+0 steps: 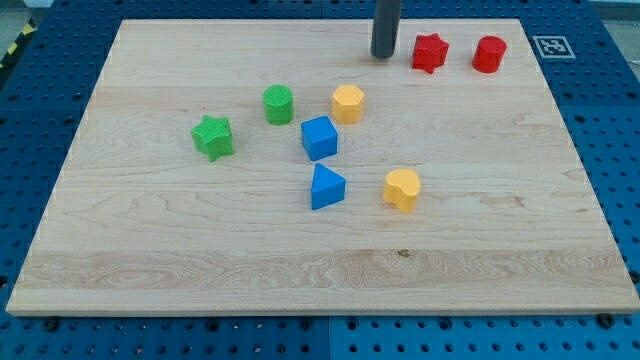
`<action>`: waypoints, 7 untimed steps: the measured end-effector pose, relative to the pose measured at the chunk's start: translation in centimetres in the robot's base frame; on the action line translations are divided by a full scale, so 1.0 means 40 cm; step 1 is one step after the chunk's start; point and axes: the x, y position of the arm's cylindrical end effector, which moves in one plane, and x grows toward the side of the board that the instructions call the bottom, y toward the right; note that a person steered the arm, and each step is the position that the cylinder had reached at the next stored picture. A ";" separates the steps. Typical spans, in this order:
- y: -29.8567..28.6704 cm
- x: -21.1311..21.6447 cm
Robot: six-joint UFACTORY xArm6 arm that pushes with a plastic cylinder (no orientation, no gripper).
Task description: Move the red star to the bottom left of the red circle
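Wooden board (150,250) fills the view, pale planks on a blue pegboard bench (40,40), with a fiducial tag (552,45) at the board's top right corner. No fingers on this rig, so nothing opens or shuts; I've just got a bare rod. My tip (384,55) sits near the top edge, just left of the red star (430,52), a small gap between them. The red circle (489,54) stands right of the star, close but apart, both hugging the top edge.

Here's the worry: the star needs to end up lower and left of the circle, and from where I am a straight push sends it right, into the circle, knocking my reference away. The top edge is close too; a glancing shove could spin the star off the board.

Mid-board cluster is well clear: green star (212,137), green cylinder (278,104), yellow hexagon (347,103), blue cube (319,138), blue triangle (326,187), yellow heart (401,189).
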 end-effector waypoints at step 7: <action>0.246 0.280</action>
